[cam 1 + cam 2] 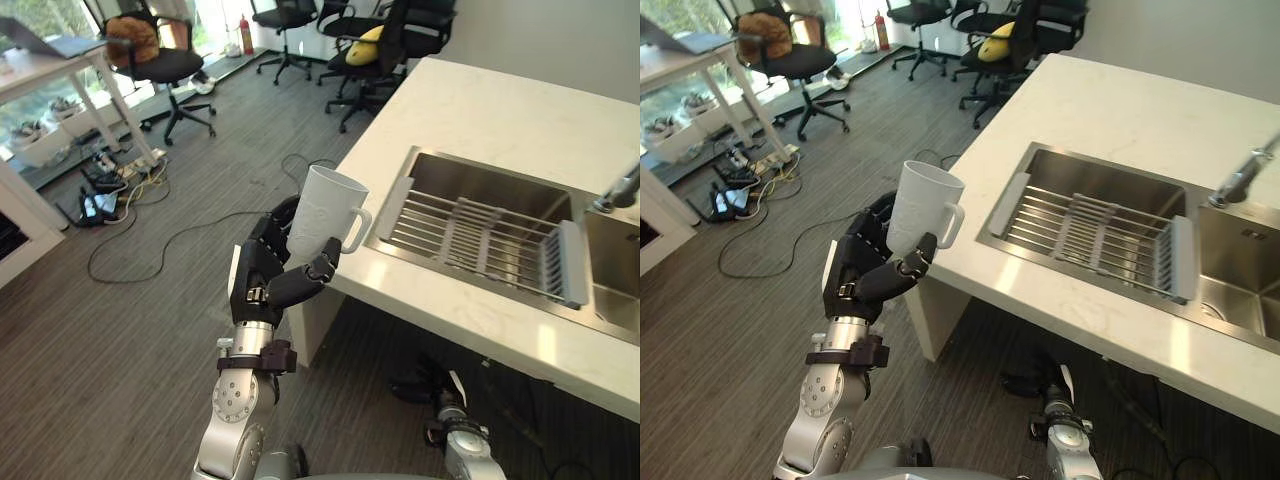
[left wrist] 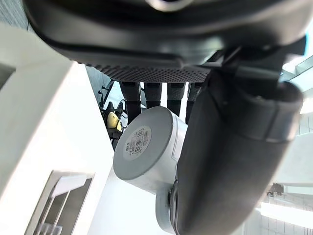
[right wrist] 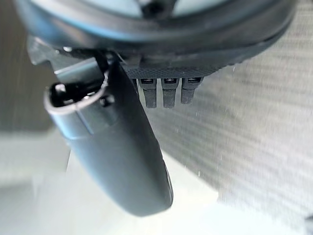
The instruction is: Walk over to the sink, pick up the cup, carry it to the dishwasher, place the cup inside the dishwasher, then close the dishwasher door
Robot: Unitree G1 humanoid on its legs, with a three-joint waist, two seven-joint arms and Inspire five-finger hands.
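Off the tabletop (image 1: 480, 110) corner, over grey floor (image 1: 150, 330): left hand (image 1: 262, 280) curled tight round white cup (image 1: 325, 215), upright, clear of steel sink (image 1: 470, 178). Pickup looks done; carry stage. Next calls for turning to find the dishwasher, cup level. Cup matte, embossed, tapered, loop handle free. Right hand (image 3: 122, 161) low; open and empty.
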